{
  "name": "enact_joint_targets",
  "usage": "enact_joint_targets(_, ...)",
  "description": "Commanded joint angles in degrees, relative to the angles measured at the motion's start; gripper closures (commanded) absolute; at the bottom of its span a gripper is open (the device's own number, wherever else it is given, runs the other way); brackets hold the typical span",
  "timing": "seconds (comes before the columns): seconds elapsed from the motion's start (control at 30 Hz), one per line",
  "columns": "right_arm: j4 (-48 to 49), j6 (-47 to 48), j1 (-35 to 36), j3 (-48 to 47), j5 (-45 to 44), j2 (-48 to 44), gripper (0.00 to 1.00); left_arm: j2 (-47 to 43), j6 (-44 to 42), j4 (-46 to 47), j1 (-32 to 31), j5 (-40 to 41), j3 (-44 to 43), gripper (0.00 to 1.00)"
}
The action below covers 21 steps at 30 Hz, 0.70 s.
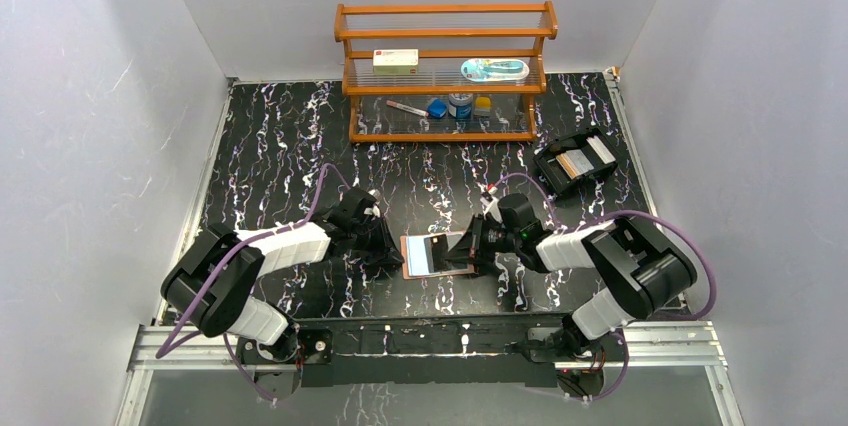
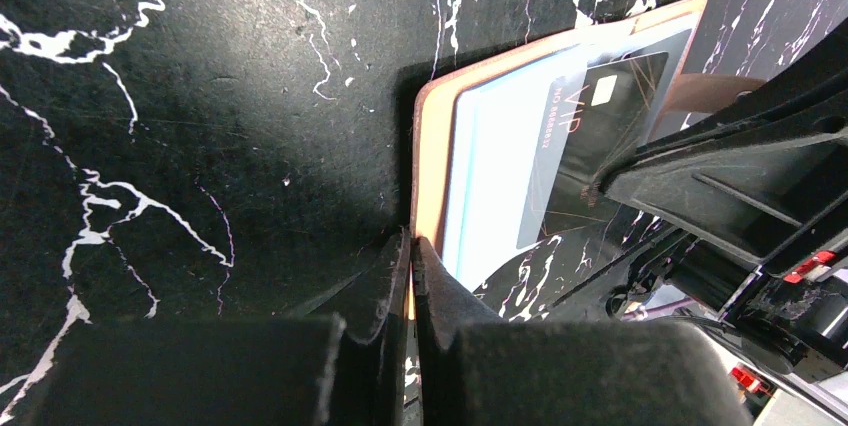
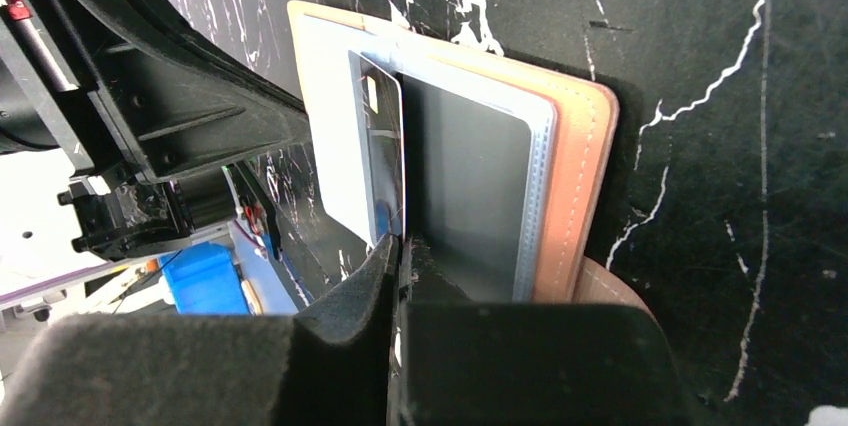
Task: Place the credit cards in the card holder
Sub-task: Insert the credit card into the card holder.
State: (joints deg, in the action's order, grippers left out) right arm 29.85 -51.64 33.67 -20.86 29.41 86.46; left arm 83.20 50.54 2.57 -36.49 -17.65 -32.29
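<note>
In card holder [image 2: 430, 146]: credit card [image 3: 380, 156] | left hand [image 2: 412, 246] clamps holder | right hand [image 3: 402, 246] clamps card

arms reach low inward, left end effector [image 1: 388, 247] clamps the card holder [image 1: 430, 257], right end effector [image 1: 473, 246] clamps a credit card [image 3: 384, 151].

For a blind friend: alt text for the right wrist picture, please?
The right gripper pinches a dark credit card at the clear sleeves of the open tan card holder on a marbled table. The left gripper holds its far edge.
</note>
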Motion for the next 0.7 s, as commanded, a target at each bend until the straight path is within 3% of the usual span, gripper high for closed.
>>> enact_joint_targets(0.0, -0.57, -0.03, 1.20, -1.60, -0.82, 2.59, 0.89, 0.65, -0.63, -0.86, 0.03, -0.02, 0.17, 1.00)
enact_joint_targets(0.27, -15.01, 2.24, 5.18, -7.61, -9.51, 0.92, 0.69, 0.57, -0.54, -0.95, 0.09, 0.00, 0.24, 1.00)
enact_joint_targets(0.47, -24.52, 2.59, 5.24, -9.98, -14.42, -3.06, 0.64, 1.15, -0.36, -1.20, 0.09, -0.14, -0.02, 1.00)
enact_joint_targets(0.67, -23.18, 4.72, 7.01, -14.00, -14.65, 0.25, 0.60, 1.14, -0.27, -0.46, 0.09, -0.81, 0.05, 1.00)
